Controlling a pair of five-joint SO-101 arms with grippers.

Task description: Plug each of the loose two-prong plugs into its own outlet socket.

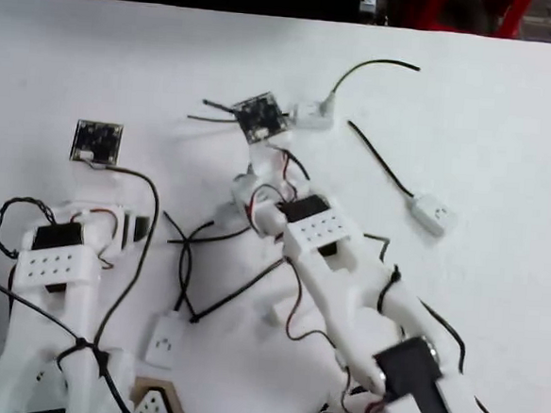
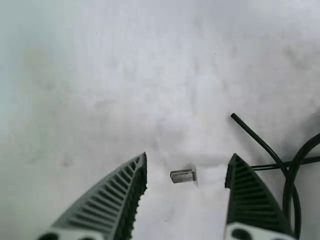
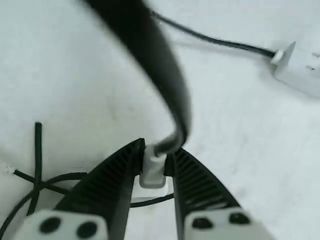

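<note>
My right gripper [image 3: 157, 150] and left gripper [image 2: 189, 156], ribbed black wedges, hang over a matte white table [image 1: 509, 119]. Three boxy white outlet sockets lie on it, each on a thin black lead: one socket [image 1: 433, 214] well off to the right, one at the far side, the other socket [image 1: 164, 340] between my white plastic arms. The right gripper is pressed together on a small white two-prong plug [image 3: 151, 175], whose glossy black cord [image 3: 150, 55] arches up from it. The left gripper is spread wide, a small grey rectangular piece [image 2: 182, 176] lying flat on the tabletop between its slatted fingers, touching neither.
</note>
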